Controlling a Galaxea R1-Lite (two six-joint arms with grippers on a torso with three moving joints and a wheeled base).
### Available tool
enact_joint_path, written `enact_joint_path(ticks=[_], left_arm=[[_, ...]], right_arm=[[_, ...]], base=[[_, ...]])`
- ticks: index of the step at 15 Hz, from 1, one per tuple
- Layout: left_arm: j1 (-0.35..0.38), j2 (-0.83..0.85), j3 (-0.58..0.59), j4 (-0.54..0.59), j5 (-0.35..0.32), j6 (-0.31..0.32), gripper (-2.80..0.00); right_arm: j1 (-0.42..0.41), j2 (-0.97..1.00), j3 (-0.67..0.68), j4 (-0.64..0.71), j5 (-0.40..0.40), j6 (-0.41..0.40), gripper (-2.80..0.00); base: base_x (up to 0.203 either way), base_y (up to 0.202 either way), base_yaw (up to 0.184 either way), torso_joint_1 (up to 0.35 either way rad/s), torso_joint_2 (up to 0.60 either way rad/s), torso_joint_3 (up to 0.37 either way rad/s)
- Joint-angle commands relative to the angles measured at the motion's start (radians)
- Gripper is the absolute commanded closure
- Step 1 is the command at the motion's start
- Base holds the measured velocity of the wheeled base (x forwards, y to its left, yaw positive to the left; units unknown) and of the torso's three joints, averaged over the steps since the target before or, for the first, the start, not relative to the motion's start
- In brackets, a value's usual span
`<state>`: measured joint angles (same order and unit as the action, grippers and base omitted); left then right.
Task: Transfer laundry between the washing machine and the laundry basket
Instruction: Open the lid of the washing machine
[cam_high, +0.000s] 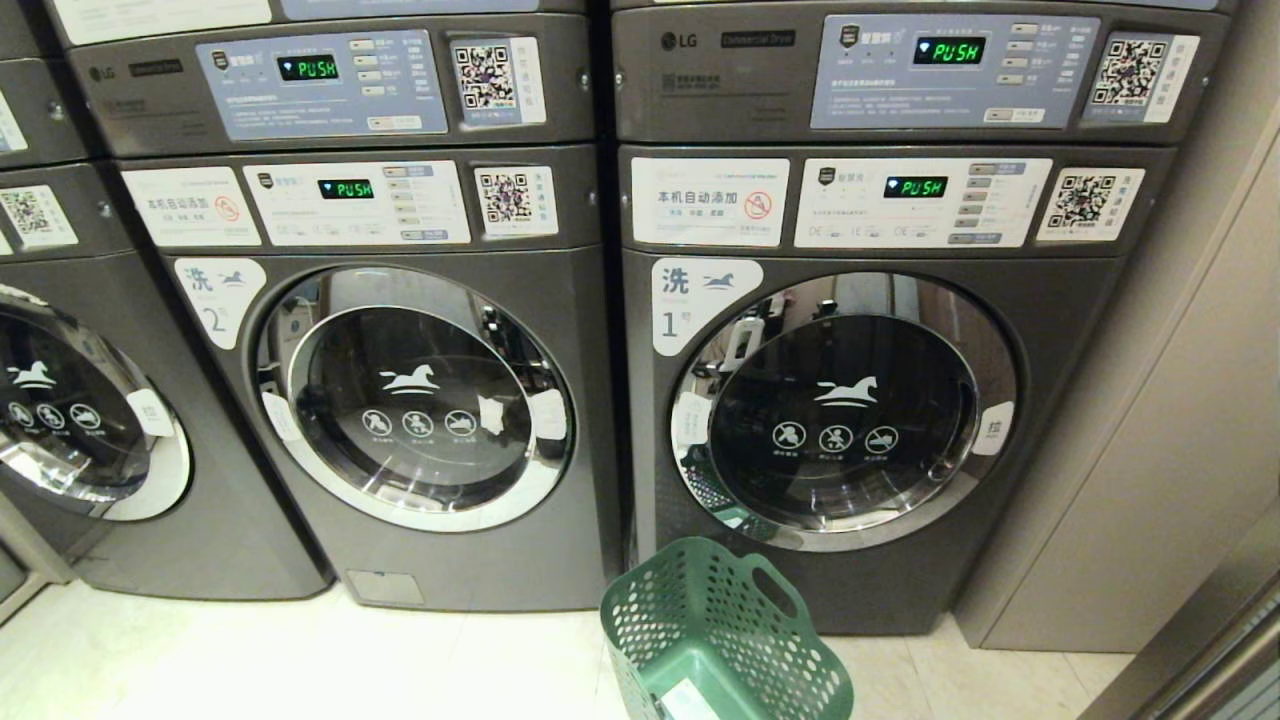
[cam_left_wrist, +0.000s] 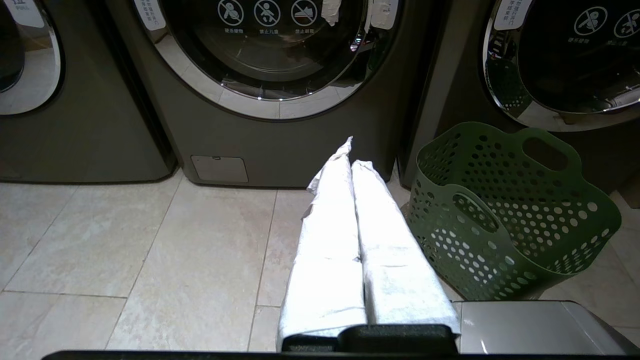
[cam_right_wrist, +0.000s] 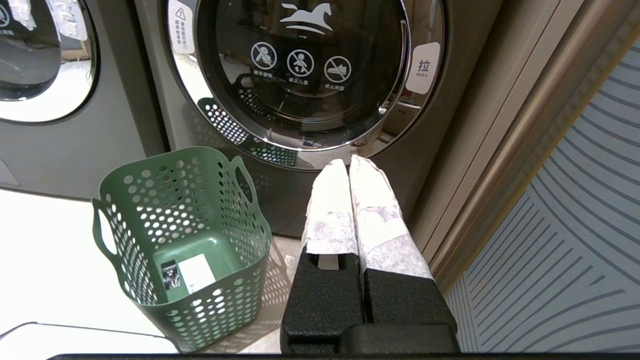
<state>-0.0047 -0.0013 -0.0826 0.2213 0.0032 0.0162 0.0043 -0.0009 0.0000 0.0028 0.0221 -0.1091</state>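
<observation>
Nearest the robot, at the bottom centre of the left wrist view, the left gripper (cam_left_wrist: 352, 150) has its two white-wrapped fingers (cam_left_wrist: 327, 240) pressed together with nothing between them, pointing over the pale floor tiles (cam_left_wrist: 150, 250) toward the foot of the machines. At the bottom centre of the right wrist view, the right gripper (cam_right_wrist: 348, 165) is likewise closed and empty, its white-taped fingers (cam_right_wrist: 332, 210) touching along their length. Neither arm appears in the head view. Just beyond them, the green perforated laundry basket (cam_high: 720, 640) stands on the floor at the bottom centre of the head view, right in front of the lower left of the washing machine marked 1 (cam_high: 860, 400); in the right wrist view the basket sits at lower left, and only a white label (cam_right_wrist: 197, 272) and a small dark tag lie on its bottom, no clothes. Behind the basket, that machine's round glass door (cam_high: 845, 410) is shut, with a white pull tab (cam_high: 992, 428) on its right rim. To its left, filling the centre-left of the head view, stands the washer marked 2 (cam_high: 400, 400), door also shut, and a third washer (cam_high: 70, 420) is cut off at the left edge. Farther up, stacked dryer panels (cam_high: 900, 70) show green "PUSH" displays. A beige wall panel (cam_high: 1150, 400) runs down the right side.
</observation>
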Motion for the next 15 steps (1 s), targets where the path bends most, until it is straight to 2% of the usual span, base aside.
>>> enact_joint_path(ticks=[1, 2, 5, 6, 8, 10, 12, 15], left_arm=[[0.000, -0.001, -0.002, -0.005, -0.014, 0.020, 0.00], [0.000, -0.001, -0.014, -0.010, -0.027, 0.036, 0.00], [0.000, 0.044, -0.213, -0.011, -0.203, 0.091, 0.00], [-0.001, 0.110, -0.287, -0.012, -0.231, 0.091, 0.00], [-0.004, 0.325, -0.467, -0.012, -0.265, 0.044, 0.00], [-0.006, 0.550, -0.584, -0.013, -0.299, -0.022, 0.00], [-0.006, 0.722, -0.583, -0.025, -0.332, -0.061, 0.00], [0.001, 0.971, -0.514, -0.131, -0.313, -0.045, 0.00]], right_arm=[[0.000, -0.001, 0.000, 0.000, -0.001, 0.002, 0.00], [0.000, -0.001, 0.000, 0.000, -0.001, 0.005, 0.00], [0.000, -0.001, 0.000, -0.001, 0.001, 0.011, 0.00], [0.000, -0.001, 0.000, -0.001, 0.001, 0.011, 0.00], [0.000, -0.001, 0.000, -0.001, 0.001, 0.011, 0.00], [0.000, -0.001, 0.000, -0.001, 0.001, 0.011, 0.00], [0.000, -0.001, 0.000, -0.001, 0.001, 0.011, 0.00], [0.000, -0.001, 0.000, -0.001, 0.001, 0.011, 0.00]], base=[[0.000, 0.000, 0.000, 0.000, 0.00, 0.000], [0.000, 0.000, 0.000, 0.000, 0.00, 0.000], [0.000, 0.000, 0.000, 0.000, 0.00, 0.000], [0.000, 0.000, 0.000, 0.000, 0.00, 0.000], [0.000, 0.000, 0.000, 0.000, 0.00, 0.000], [0.000, 0.000, 0.000, 0.000, 0.00, 0.000], [0.000, 0.000, 0.000, 0.000, 0.00, 0.000], [0.000, 0.000, 0.000, 0.000, 0.00, 0.000]])
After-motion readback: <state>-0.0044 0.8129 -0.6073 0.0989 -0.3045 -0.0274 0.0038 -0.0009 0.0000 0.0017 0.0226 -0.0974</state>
